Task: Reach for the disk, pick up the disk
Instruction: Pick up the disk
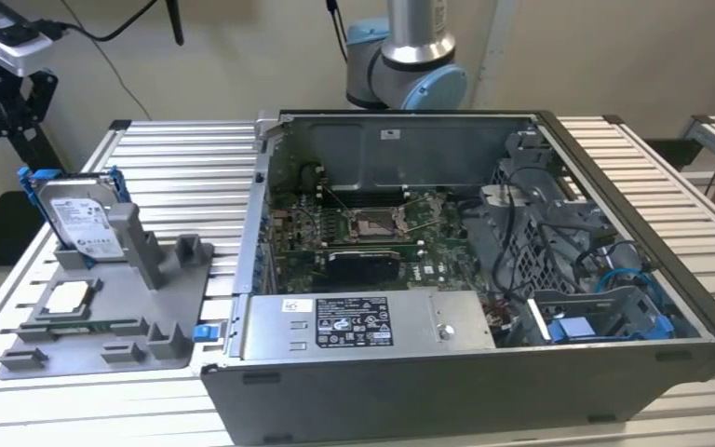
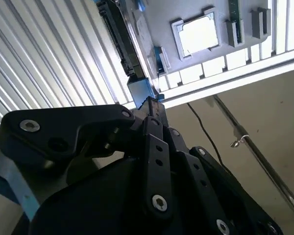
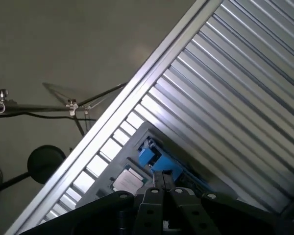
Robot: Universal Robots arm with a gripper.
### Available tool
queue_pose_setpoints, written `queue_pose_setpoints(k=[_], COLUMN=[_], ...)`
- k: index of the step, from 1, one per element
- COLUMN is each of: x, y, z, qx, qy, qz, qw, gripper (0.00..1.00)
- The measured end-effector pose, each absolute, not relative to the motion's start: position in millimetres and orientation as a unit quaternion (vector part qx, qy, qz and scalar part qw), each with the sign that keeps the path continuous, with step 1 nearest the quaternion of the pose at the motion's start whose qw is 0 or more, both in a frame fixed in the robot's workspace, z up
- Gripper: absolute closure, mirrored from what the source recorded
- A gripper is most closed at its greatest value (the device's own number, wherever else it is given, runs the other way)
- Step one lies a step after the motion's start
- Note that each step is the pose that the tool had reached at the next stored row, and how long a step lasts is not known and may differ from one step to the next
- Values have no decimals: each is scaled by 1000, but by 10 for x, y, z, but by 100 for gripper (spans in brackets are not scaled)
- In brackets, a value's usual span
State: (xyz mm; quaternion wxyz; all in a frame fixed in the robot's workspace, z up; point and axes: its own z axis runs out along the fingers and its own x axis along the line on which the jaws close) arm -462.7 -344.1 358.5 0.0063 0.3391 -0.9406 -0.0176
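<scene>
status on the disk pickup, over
gripper at the disk, by its blue frame. disk upright in grey fixture. nothing between them.

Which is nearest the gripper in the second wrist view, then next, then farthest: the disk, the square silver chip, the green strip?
1. The disk, its blue frame just ahead of the gripper.
2. The square silver chip, lying beyond the disk.
3. The green strip, just past the chip.

Slatted table point(image 1: 159, 140) (computer case point(image 1: 457, 410), grey tray point(image 1: 171, 298))

One disk point(image 1: 81, 216), one chip point(image 1: 66, 296), one computer case point(image 1: 457, 391)
</scene>
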Motion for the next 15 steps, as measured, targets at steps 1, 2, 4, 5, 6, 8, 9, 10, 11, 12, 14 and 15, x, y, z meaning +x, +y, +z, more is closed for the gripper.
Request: queue_pose_setpoints(k=[1, 2, 4, 5, 6, 8, 9, 10, 11, 12, 14, 15], x=[-4627, -4627, -4627, -4627, -4627, -4627, -4627, -4627, -4627, -4627, -4627, -4627], y=[-3441, -3442, -3441, -3442, -3441, -3442, -3442, -3441, -3441, -3441, -3441, -3441], z=[3585, 3585, 3586, 3586, 3585, 3586, 3585, 3585, 3585, 3585, 3585, 3585], qx=[348, 356, 373, 381, 385, 387, 387, 387, 387, 387, 387, 388], qy=[-937, -934, -928, -925, -923, -922, -922, -922, -922, -922, -922, -921], qz=[-18, -18, -17, -17, -17, -17, -17, -17, -17, -17, -17, -17], qw=[7, 7, 7, 7, 7, 7, 7, 7, 7, 7, 7, 7], gripper=[100, 100, 100, 100, 100, 100, 100, 100, 100, 100, 100, 100])
